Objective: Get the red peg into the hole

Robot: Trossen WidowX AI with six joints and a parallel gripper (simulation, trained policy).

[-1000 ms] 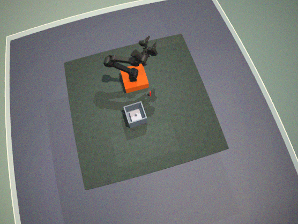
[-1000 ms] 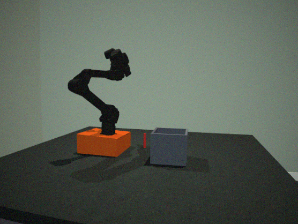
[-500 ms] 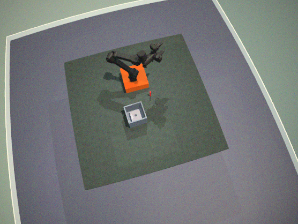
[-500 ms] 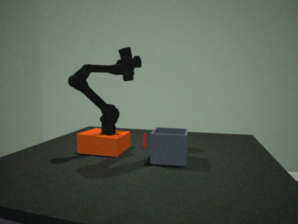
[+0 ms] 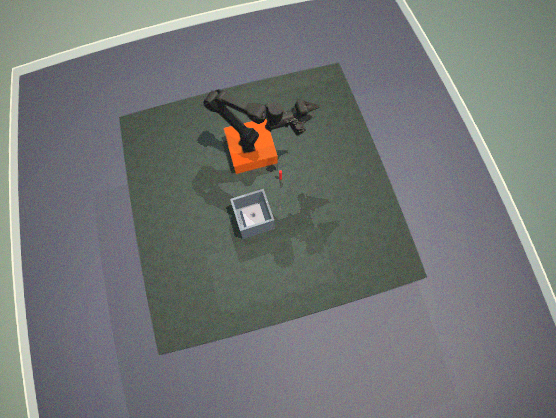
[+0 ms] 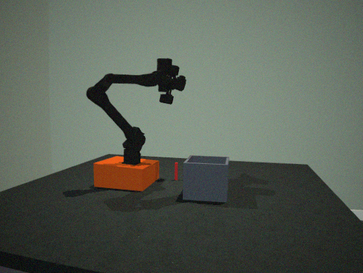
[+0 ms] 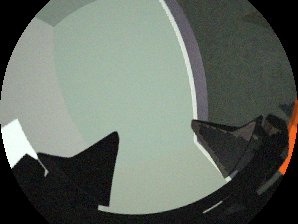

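Red peg (image 5: 280, 175) (image 6: 176, 171) upright on tabletop (image 5: 310, 280) (image 6: 147, 228), betw. orange base block (image 5: 257, 162) (image 6: 117, 177) & open gray box (image 5: 257, 231) (image 6: 205, 183). Gripper (image 5: 311, 118) (image 6: 174, 93) (image 7: 156, 129) up high, fingers spread, nothing betw. 'em.

The slim red peg (image 5: 280, 175) (image 6: 176, 171) stands upright on the dark tabletop, outside the open grey box (image 5: 258, 230) (image 6: 205, 183).

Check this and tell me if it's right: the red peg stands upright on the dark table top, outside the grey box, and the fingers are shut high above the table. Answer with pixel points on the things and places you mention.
Not quite: the fingers (image 5: 311, 119) are wide open, with nothing between them, as the wrist view shows. The rest holds.
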